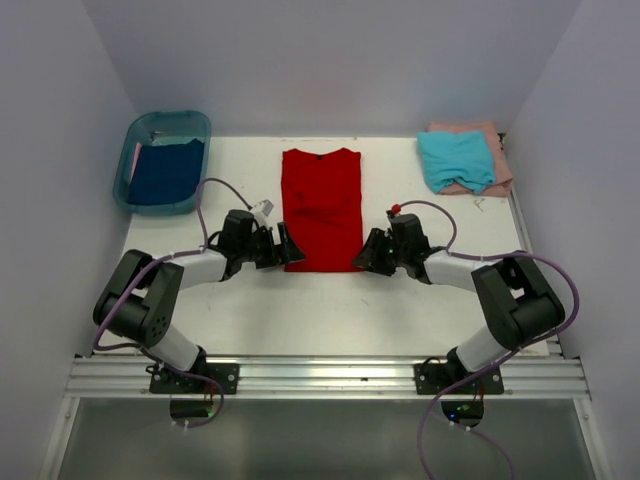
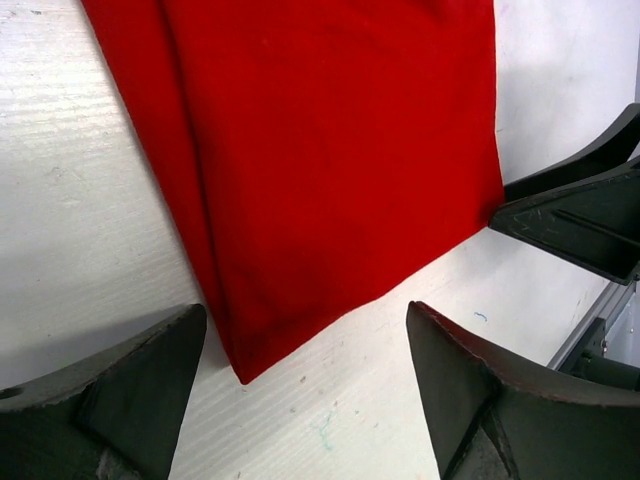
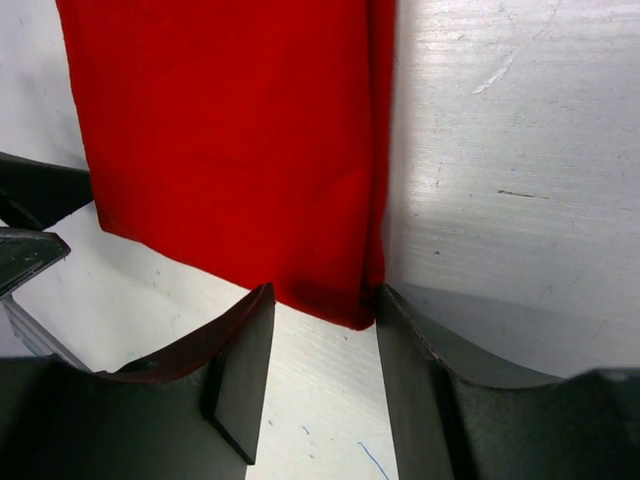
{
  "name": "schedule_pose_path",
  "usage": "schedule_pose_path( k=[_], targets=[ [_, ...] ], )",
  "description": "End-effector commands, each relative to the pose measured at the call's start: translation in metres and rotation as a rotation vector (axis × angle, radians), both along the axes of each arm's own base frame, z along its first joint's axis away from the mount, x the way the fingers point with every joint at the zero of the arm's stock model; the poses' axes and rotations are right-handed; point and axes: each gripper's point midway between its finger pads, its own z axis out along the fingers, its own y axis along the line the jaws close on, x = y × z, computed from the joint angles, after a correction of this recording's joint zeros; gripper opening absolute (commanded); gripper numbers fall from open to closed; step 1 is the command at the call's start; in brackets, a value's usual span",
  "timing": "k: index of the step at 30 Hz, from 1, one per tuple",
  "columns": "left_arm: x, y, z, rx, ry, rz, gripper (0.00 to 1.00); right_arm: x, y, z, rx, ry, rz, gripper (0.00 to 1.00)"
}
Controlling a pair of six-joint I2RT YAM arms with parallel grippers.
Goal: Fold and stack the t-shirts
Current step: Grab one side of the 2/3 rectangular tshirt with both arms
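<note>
Top external: bright red cloth t-shirt, long-folded. Left claw wide, right claw half-narrow, astride hem corners, ungripped. Step: hem-to-collar fold; next, pinch both, lift together.

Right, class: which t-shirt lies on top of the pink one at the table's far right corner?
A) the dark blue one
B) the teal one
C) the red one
B: the teal t-shirt rests on the pink t-shirt, while the red t-shirt lies mid-table and the dark blue t-shirt sits in the tub.
</note>
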Motion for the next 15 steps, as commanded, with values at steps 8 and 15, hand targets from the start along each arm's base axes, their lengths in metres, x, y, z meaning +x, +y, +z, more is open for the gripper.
schedule_pose_path(
  k=[8, 15],
  targets=[
    [-0.065, 0.03, -0.064, 0.133, 0.286, 0.022, 0.8, -0.012, -0.031, -0.014, -0.171, 0.053, -0.033, 0.47],
    [-0.072, 0.032, -0.068, 0.145, 0.301, 0.02, 0.8, -0.012, -0.035, -0.013, -0.2, 0.056, -0.037, 0.47]
  ],
)
